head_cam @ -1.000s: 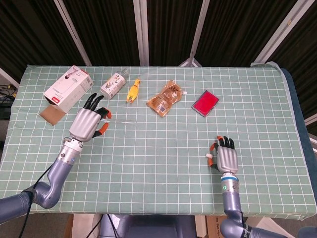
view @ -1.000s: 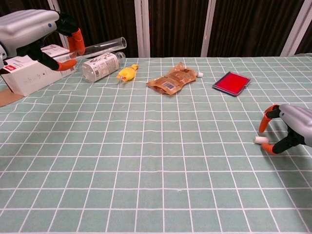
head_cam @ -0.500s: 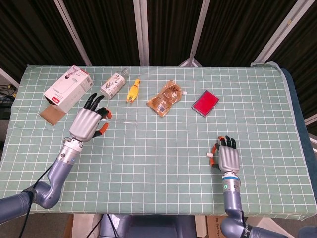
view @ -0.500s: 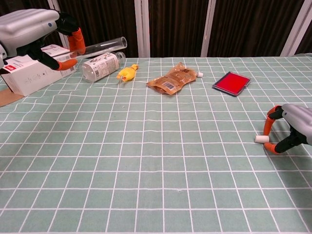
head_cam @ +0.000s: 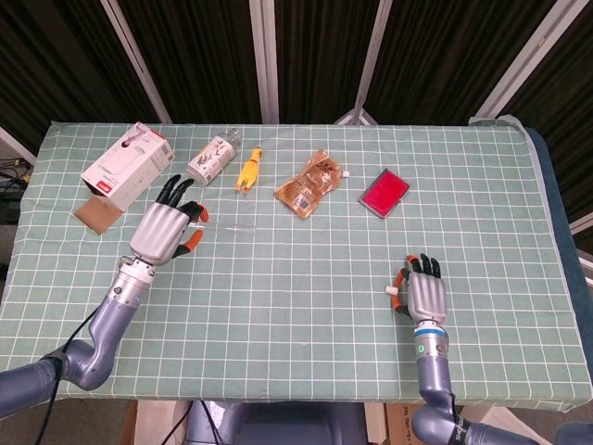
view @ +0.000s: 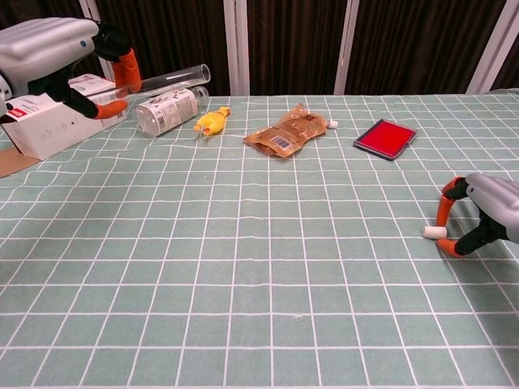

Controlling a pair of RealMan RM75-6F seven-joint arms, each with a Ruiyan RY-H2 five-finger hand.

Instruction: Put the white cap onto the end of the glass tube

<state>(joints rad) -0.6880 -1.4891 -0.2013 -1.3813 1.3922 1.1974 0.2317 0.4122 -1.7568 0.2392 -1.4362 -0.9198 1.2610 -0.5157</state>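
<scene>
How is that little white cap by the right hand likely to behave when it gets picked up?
The white cap looks tiny and probably very light, so the right hand could easily flick it away. It seems to lie on its side, so it may roll on the cloth. It looks rigid rather than floppy.

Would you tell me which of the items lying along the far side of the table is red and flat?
The red rectangular case, furthest right in that row, beside the brown pouch. The others are a yellow toy chicken, a clear bottle and a white box.

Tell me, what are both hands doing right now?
Left hand holds glass tube aloft. Right hand around white cap on the table; grip unclear. Nothing between them.
</scene>
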